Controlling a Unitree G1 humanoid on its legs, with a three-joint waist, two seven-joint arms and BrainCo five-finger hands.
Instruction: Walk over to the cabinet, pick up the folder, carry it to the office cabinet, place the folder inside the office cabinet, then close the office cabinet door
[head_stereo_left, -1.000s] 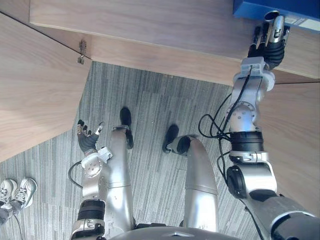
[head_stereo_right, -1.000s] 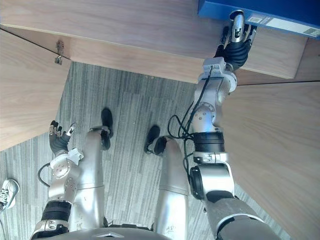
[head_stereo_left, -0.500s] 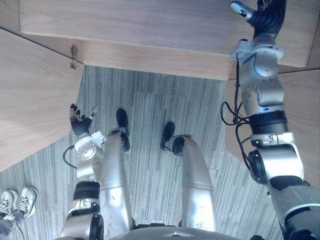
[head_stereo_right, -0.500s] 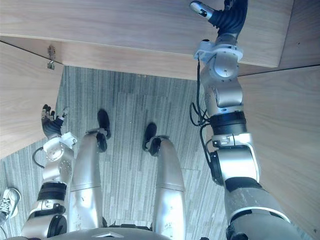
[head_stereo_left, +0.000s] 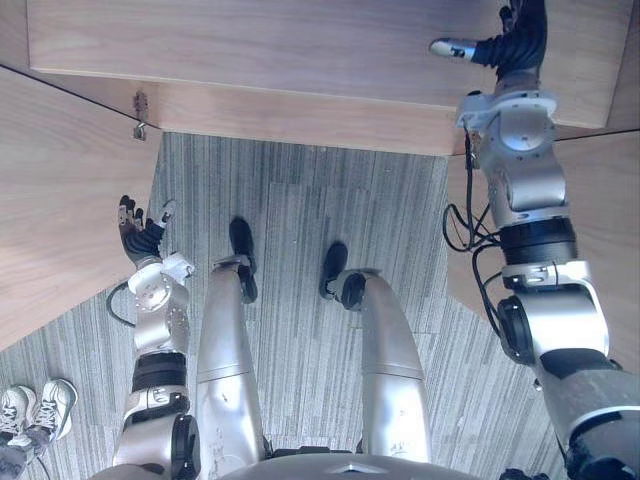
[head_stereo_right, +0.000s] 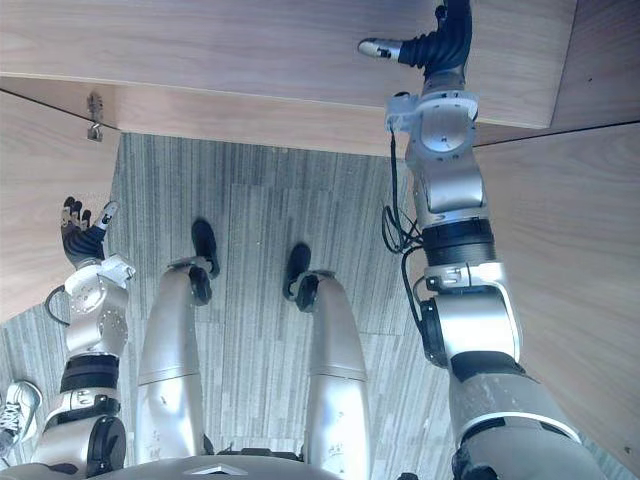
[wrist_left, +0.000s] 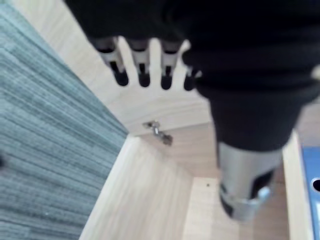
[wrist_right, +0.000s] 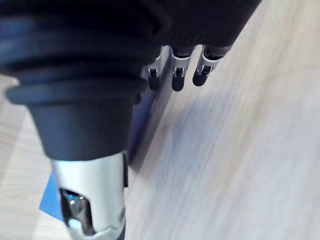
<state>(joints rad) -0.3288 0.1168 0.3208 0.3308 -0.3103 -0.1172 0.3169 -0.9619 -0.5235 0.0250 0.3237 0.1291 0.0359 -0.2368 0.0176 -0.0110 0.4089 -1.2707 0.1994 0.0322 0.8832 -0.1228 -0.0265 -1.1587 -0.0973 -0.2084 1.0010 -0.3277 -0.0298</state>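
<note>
Biggest thing in our head views is the pale wood cabinet (head_stereo_left: 300, 50), running across the top from 11 to 1 o'clock. Its door (head_stereo_left: 60, 200) stands swung open at 9 to 10 o'clock, and another wood panel (head_stereo_left: 610, 200) takes up 3 o'clock. The grey striped carpet (head_stereo_left: 300, 210) fills the middle between them.

The wrist views are where we get the blue folder (wrist_right: 142, 125). The right wrist view has it sitting on the wood just past the right hand (head_stereo_left: 515, 45). The left wrist view catches a blue sliver of it beyond a pale wood edge; which compartment that is, we can't tell.

From the head, the right arm reaches up to 1 o'clock with the thumb (head_stereo_left: 452, 47) sticking out toward 9 o'clock. Its own wrist view adds the fingers (wrist_right: 177, 80): straight and relaxed, not wrapped round anything, dark tips right by the folder's dark edge. Touching or not, we can't tell.

The left hand (head_stereo_left: 138, 238) hangs at 9 o'clock beside the open door, fingers straight and spread, holding nothing.

Small stuff: a metal hinge (head_stereo_left: 138, 105) at 10 o'clock on the door's corner, which the left wrist view shows up close. A person's white sneakers (head_stereo_left: 30, 400) sit on the carpet at 8 o'clock.
</note>
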